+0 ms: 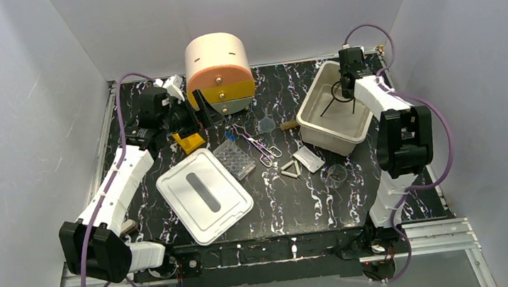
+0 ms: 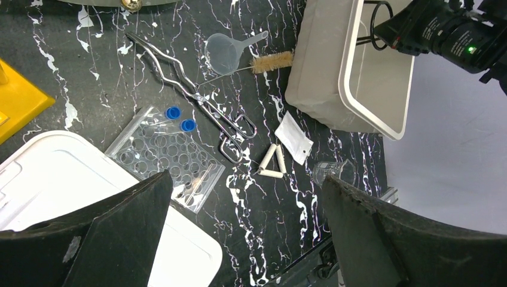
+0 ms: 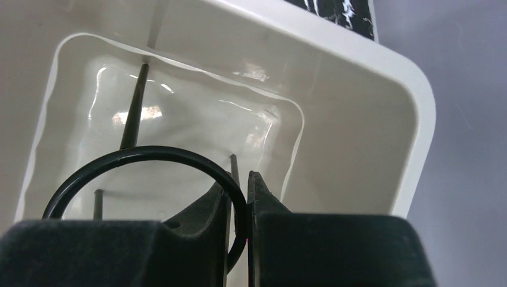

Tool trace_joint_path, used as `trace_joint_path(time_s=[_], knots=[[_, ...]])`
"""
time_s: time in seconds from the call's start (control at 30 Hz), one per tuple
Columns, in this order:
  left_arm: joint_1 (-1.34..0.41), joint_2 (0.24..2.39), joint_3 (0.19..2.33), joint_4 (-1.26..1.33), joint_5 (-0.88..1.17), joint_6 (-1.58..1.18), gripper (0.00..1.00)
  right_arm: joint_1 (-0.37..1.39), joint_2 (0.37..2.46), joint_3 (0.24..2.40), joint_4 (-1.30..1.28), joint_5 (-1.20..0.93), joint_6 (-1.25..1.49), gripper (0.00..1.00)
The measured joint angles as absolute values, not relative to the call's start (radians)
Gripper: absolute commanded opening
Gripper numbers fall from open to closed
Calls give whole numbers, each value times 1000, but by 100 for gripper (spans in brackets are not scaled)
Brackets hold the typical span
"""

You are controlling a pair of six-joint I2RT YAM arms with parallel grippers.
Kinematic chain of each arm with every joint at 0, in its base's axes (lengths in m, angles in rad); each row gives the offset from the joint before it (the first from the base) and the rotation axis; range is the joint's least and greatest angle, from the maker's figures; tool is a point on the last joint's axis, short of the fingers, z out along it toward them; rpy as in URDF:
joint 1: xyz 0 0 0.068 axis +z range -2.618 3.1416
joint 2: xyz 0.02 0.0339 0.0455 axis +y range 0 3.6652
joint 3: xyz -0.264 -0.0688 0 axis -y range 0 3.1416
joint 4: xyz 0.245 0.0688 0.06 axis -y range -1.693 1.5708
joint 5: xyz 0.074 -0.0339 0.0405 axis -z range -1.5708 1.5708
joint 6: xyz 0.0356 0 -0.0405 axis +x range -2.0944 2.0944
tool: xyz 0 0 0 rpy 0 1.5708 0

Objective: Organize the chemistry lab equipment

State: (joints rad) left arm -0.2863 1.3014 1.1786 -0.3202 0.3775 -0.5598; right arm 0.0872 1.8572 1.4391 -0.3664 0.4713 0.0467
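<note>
1. Clutter lies across the middle of the black marbled table [image 1: 315, 208], between the two arms.
2. The right gripper [image 3: 241, 190] is clenched on the thin rim of a black ring stand [image 3: 143, 152], with one finger on each side of the ring.
3. The stand hangs inside the white bin [image 1: 336, 142] at the far right of the table. Its thin legs point down towards the bin floor, but I cannot tell whether they touch it.
4. The left gripper [image 2: 246, 179] is spread wide and holds nothing. It is poised above the table at the far left, close to the round orange drawer unit [image 1: 219, 72].
5. The yellow rack [image 1: 189, 142] sits on the table just beside that gripper.
6. The white lid [image 1: 204, 195] lies flat at the near left with its grey slot facing up.
7. The clear well plate [image 2: 164, 156] lies just beside the lid's far corner, and two blue caps [image 2: 180, 118] rest at its far end.
8. Metal tongs [image 2: 197, 98] lie slantwise past the plate.
9. Near the tongs' tips are a clear funnel [image 2: 224, 52] and a small brush [image 2: 272, 61]. The brush's bristles lie close to the bin wall.
10. The white triangle [image 2: 272, 162] and a white packet [image 2: 294, 137] lie just beside each other.
11. A clear beaker sits near the bin's near corner.
</note>
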Motion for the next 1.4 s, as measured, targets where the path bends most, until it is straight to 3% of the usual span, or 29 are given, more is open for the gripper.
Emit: trace_joint_path(time_s=[0.2, 0.4, 0.57, 0.83, 1.1, 1.4], knots=[[-286, 1301, 1179, -321, 378, -556, 95, 87, 1923, 1540, -398, 423, 48, 16], [-286, 1302, 1179, -321, 377, -549, 96, 86, 1926, 1551, -410, 380, 77, 47], [-286, 1302, 1179, -321, 378, -549, 96, 87, 1923, 1559, -421, 358, 107, 65], [-286, 1299, 1179, -322, 375, -549, 96, 88, 1808, 1588, -497, 359, 162, 75], [-286, 1248, 1179, -356, 354, -546, 96, 134, 1533, 1550, -574, 356, 210, 82], [-290, 1199, 1179, -398, 333, -519, 97, 282, 1275, 1480, -903, 337, 346, 97]])
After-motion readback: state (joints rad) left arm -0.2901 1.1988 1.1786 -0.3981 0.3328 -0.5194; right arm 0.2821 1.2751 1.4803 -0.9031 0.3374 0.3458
